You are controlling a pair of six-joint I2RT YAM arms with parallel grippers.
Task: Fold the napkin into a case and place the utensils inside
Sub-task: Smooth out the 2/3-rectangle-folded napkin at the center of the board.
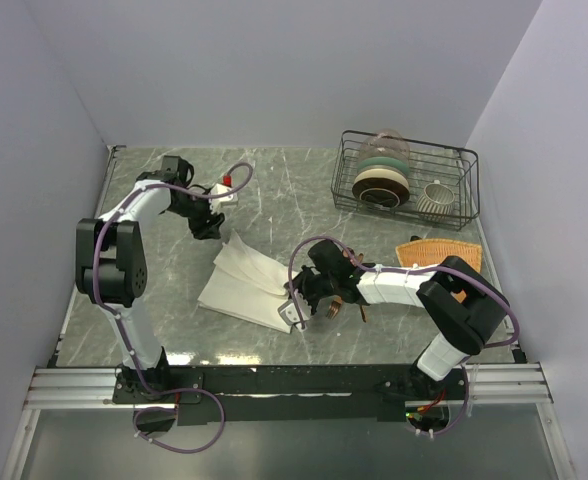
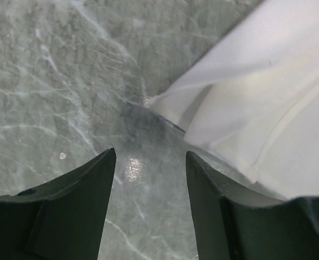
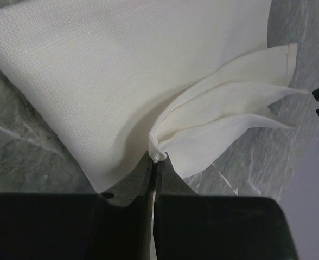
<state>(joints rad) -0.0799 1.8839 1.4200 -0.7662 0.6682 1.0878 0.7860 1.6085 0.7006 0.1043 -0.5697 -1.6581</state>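
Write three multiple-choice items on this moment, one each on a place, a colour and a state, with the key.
1. Where does the wire rack stand?
A) far right corner of the table
B) near left edge
C) between the arm bases

2. What colour is the woven mat?
A) blue
B) orange
C) green

3. What is the right claw doing?
A) standing open over the mat
B) shut on the mat's edge
C) pinching a bunched corner of the napkin

Key: A, the top view shows the rack at the far right; B, the mat is plainly orange; C, the right wrist view shows the jaws closed on cloth.
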